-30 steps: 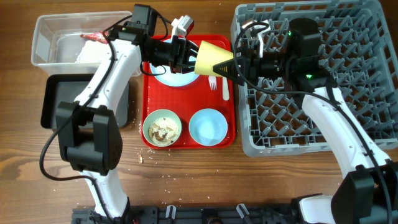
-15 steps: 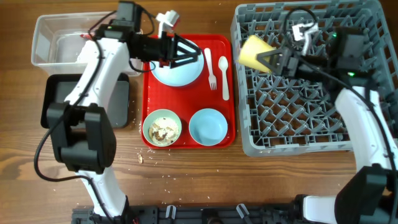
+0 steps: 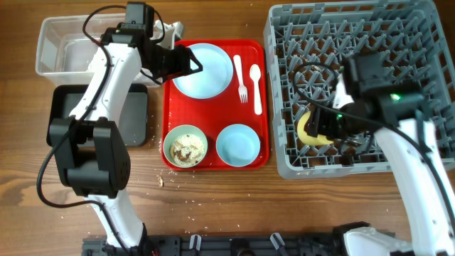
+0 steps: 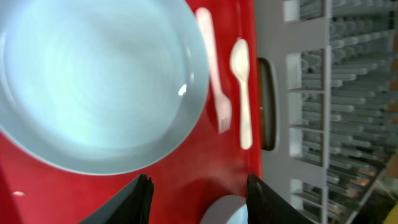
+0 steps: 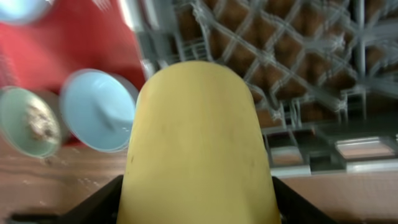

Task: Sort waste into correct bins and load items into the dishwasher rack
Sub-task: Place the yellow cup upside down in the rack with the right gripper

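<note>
My right gripper [image 3: 318, 128] is shut on the yellow cup [image 3: 310, 130], holding it low over the front left part of the grey dishwasher rack [image 3: 419, 43]. The cup fills the right wrist view [image 5: 198, 143]. My left gripper [image 3: 186, 62] is open and empty above the pale blue plate [image 3: 206, 68] on the red tray; the plate shows large in the left wrist view [image 4: 93, 81]. A white fork [image 3: 242, 82] and spoon [image 3: 257, 85] lie right of the plate. A bowl with food scraps [image 3: 185, 147] and an empty bowl [image 3: 237, 144] sit at the tray's front.
The clear tub [image 3: 53, 43] with a red wrapper [image 3: 96, 44] and white napkin stands at the back left. The black tray [image 3: 62, 107] lies in front of it. Crumbs [image 3: 161, 181] lie on the wooden table in front of the red tray [image 3: 213, 162].
My right gripper carried the yellow cup from over the tray to the rack's back left, then down to its front left. My left gripper drew back left over the plate.
</note>
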`<state>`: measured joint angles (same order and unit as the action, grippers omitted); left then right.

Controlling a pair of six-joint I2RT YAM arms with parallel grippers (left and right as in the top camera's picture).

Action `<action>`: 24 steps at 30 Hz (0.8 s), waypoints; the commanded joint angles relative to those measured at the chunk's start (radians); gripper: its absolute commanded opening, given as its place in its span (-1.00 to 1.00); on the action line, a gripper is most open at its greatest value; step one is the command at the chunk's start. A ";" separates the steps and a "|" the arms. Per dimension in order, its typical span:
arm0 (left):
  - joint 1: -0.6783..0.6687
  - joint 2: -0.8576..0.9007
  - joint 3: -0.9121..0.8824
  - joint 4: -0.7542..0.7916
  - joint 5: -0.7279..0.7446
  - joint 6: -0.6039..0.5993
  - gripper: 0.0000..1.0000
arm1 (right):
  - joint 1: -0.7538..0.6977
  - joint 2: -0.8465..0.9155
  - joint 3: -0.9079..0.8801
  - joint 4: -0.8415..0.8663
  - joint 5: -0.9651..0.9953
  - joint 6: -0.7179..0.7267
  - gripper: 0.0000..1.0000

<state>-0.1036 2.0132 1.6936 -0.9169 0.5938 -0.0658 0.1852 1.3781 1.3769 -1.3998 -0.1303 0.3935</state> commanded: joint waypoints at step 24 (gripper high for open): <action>-0.004 -0.128 0.007 -0.105 -0.088 0.000 -0.01 | 0.023 0.341 0.303 -0.042 -0.080 -0.127 0.70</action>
<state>-0.1036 1.9903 1.6936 -0.9951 0.5121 -0.0654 0.2024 1.7279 1.5711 -1.4445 -0.1368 0.3225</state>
